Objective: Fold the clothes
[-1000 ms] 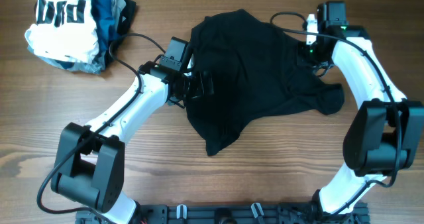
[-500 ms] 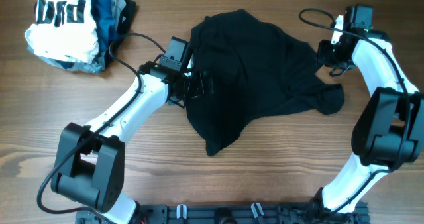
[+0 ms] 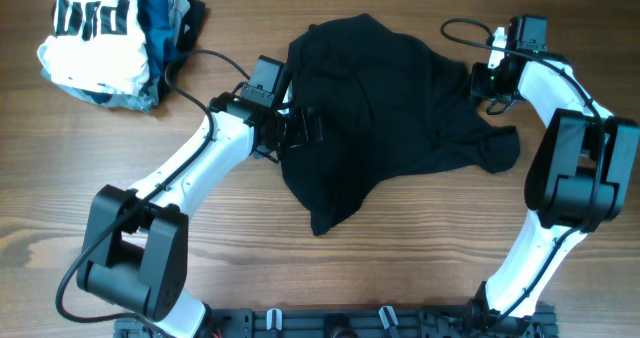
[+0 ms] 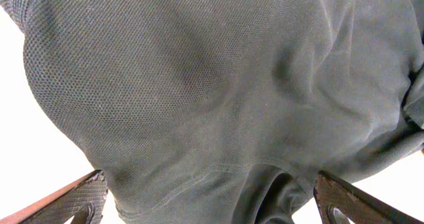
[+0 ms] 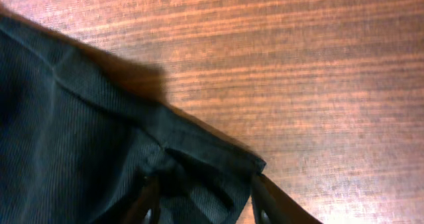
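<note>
The brown wooden worktop (image 3: 420, 268) has bare room on the robot's side of both jaws. The plain black soft fabric garment (image 3: 390, 108) lies crumpled between them. It looks limp and light, likely to sag and drag, and is best pinched at the hems. The left jaws stand wide apart over its cloth. The right jaws, also apart, straddle a hemmed corner (image 5: 218, 164), with bare wood just beyond.

Clothes (image 3: 390, 108) mid-table (image 3: 420, 268); pile of other garments (image 3: 100, 43) in the far-left corner, well apart. Left gripper (image 3: 305, 128) on clothes' left edge, right gripper (image 3: 482, 83) at right edge (far side).
</note>
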### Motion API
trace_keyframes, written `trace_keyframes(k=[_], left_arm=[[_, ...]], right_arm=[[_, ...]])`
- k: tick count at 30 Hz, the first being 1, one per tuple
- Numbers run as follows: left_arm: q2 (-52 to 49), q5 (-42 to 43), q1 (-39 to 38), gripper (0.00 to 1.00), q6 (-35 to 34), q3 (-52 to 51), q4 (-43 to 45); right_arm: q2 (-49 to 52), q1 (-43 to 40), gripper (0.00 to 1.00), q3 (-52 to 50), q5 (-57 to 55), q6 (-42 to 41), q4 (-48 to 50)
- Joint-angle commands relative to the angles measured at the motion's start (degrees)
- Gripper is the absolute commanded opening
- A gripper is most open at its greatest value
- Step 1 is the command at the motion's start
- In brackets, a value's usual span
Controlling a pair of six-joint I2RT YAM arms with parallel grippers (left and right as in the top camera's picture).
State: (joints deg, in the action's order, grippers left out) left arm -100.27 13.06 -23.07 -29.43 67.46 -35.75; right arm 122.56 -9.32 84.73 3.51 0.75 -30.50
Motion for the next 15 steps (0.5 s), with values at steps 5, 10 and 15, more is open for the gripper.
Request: trace_keyframes(k=[5, 10, 15], left_arm=[[0.94, -0.96, 0.15, 1.00, 0.68, 0.74, 0.22], [0.94, -0.96, 0.15, 1.00, 0.66, 0.74, 0.22], [0.94, -0.96, 0.15, 1.00, 0.66, 0.74, 0.22]], right_arm=[[1.86, 0.13, 0.25, -0.48, 1.03, 0.57, 2.78], [1.86, 0.11, 0.04, -0.48, 0.96, 0.57, 4.24], [1.86, 0.11, 0.04, -0.48, 0.92, 0.59, 4.87]])
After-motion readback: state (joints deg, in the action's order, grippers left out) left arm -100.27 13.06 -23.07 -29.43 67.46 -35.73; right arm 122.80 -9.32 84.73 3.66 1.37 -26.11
